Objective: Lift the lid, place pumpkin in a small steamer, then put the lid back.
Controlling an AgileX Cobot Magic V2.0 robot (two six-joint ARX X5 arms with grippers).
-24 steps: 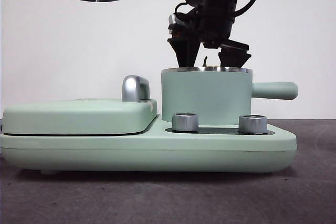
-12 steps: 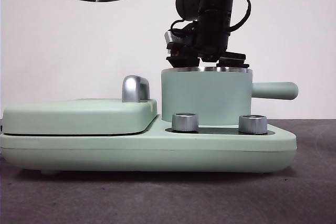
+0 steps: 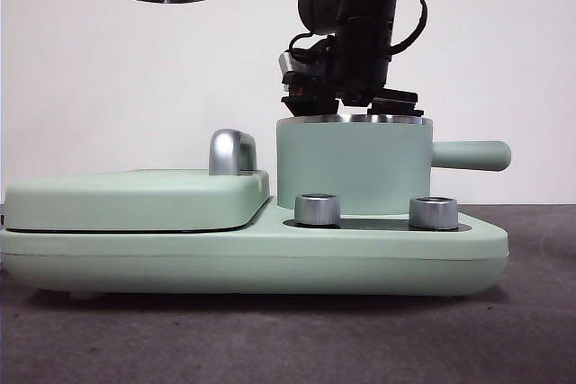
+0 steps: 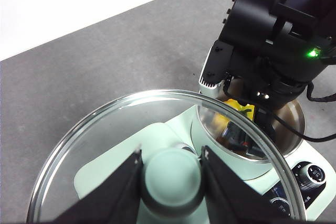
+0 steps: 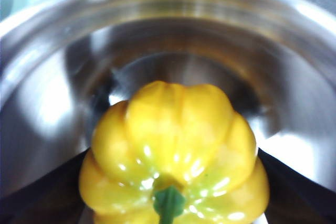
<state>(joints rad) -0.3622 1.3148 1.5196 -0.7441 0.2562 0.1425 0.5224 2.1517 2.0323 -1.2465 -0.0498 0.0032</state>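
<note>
The long mint-green base [image 3: 252, 254] carries the small steamer [image 3: 353, 168], and the right gripper [image 3: 353, 105] reaches down into its steel bowl — jaws closed on the pumpkin [image 5: 173, 174] (stem toward the wrist camera). High to one side, the left gripper [image 4: 171, 174] clamps the knob of the lid [image 4: 105, 129], held aloft.

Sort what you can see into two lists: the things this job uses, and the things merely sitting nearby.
In use:
- lid, held up by the left gripper
- pumpkin, held by the right gripper inside the small steamer

Just nearby:
- flat hinged cover with steel handle
- two steel knobs on the long base
- grey table
</note>
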